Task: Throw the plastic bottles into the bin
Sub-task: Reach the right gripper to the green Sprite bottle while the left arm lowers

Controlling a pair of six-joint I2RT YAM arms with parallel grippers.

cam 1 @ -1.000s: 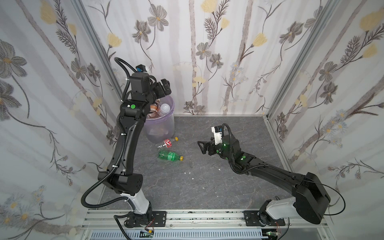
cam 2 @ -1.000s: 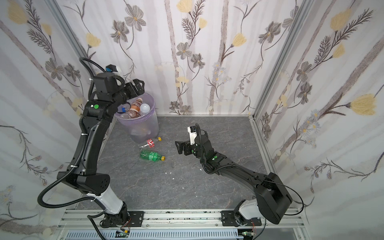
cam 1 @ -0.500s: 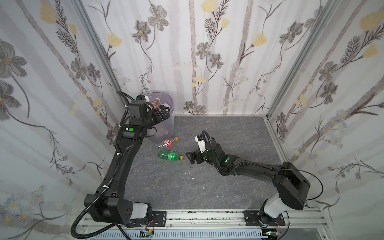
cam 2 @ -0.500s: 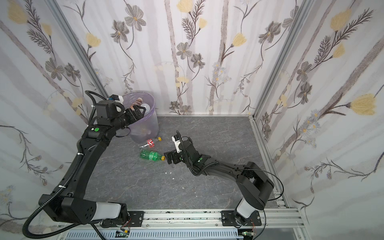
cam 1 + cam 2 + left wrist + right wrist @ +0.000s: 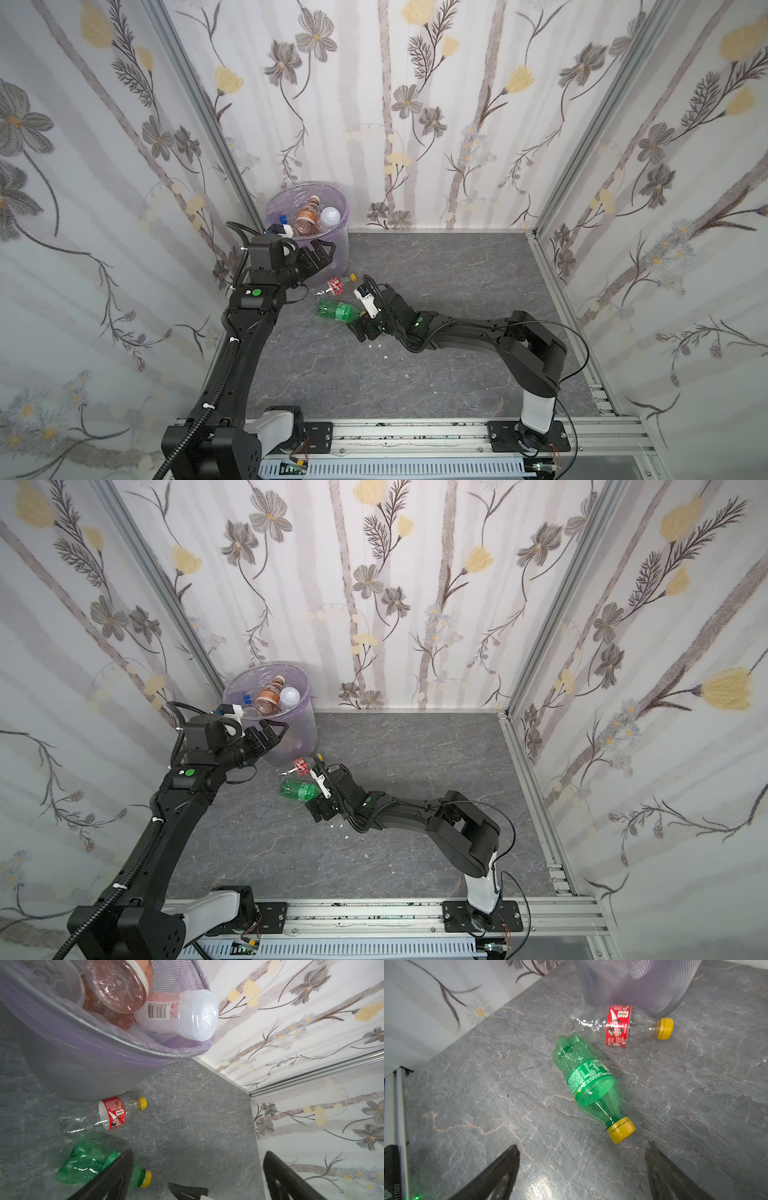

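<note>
Green bottle [image 5: 588, 1084]: on its side on grey floor, yellow cap toward R gripper, base just beside red-label bottle [image 5: 618, 1025].
Red-label bottle: clear, yellow cap, on its side at foot of bin [image 5: 633, 985], not touching the room wall.
Bin: several bottles inside already, incl. 1 frosted bottle [image 5: 178, 1014] w/ barcode.
R gripper [image 5: 581, 1151]: fingers wide apart, nothing between them, low over floor just short of green cap.
L gripper [image 5: 197, 1157]: fingers spread wide, empty, close by bin rim.
Handling (a judgement): empty, so v. light; thin plastic, dents under squeeze; smooth + round, apt to roll or squirt out.
Grip spot: across labelled mid-body, not tapered neck.
Writing: "Sprite" on green label; red label's characters not readable; barcode digits too small.
</note>
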